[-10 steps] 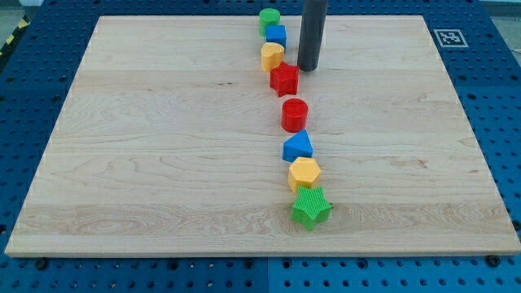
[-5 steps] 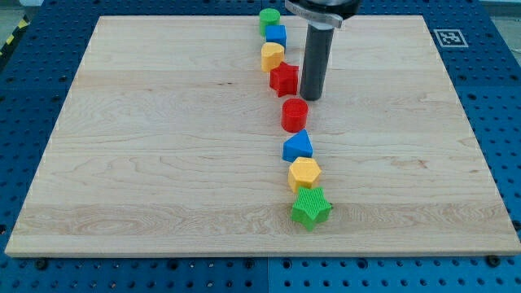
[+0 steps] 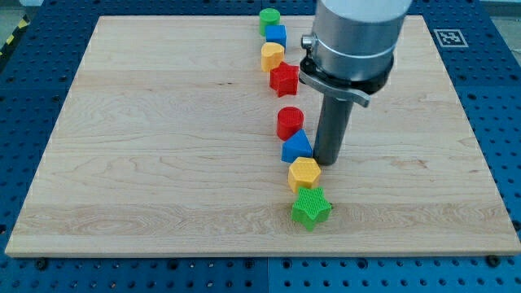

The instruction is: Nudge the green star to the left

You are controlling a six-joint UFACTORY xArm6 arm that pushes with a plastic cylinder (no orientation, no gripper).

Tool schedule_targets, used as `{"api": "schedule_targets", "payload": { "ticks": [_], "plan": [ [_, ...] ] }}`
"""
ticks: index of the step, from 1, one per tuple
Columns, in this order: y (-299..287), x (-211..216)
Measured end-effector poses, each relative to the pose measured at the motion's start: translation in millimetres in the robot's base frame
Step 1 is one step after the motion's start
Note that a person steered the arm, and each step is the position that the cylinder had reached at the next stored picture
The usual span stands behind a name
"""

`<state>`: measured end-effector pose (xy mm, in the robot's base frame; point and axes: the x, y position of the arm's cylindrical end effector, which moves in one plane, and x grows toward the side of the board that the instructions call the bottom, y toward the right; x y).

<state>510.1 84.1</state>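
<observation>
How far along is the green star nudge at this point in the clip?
Done: nothing; the green star sits in line below the yellow hexagon, apparently unpushed. In hand: my tip is on the board right of the blue triangle, above the star. Left: reach the star's right side and push left.

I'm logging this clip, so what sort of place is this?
Probably a robotics lab bench: a wooden board sits on a blue perforated table, a printed marker tag marks its corner, and my tip stands right of the blue triangle.

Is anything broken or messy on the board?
Nothing stands out. The blocks sit upright in a wobbly line, from the green cylinder down to the green star. My tip is right of the blue triangle.
</observation>
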Motion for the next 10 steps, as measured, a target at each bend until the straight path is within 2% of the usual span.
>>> {"api": "schedule_targets", "payload": {
  "ticks": [5,10],
  "plan": [
    [3,94],
    [-6,94]
  ]
}}
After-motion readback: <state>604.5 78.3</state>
